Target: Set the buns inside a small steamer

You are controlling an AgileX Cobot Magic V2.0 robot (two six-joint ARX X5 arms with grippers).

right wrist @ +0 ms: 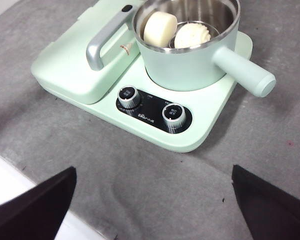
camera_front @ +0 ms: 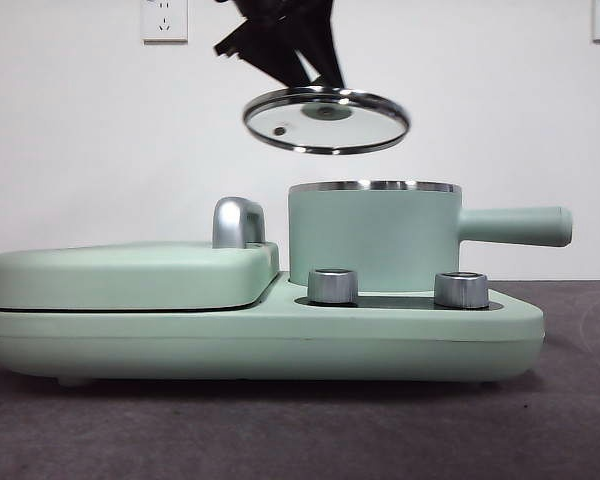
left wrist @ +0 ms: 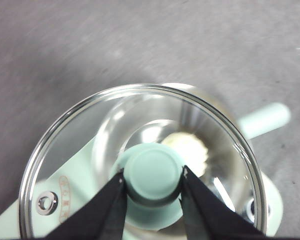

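Your left gripper (left wrist: 152, 175) has its jaws clamped on the lid knob (left wrist: 153, 170); right gripper (right wrist: 152, 200) jaws apart, both buns (right wrist: 160, 28) in the steamer (right wrist: 190, 60) well beyond them.

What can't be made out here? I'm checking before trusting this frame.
- Front view: both buns hidden by the small steamer wall.
- Left wrist view: smooth bun hidden under the glass lid knob and left claw.
- Right wrist view: dial markings too small; right claw cut off behind its tips.
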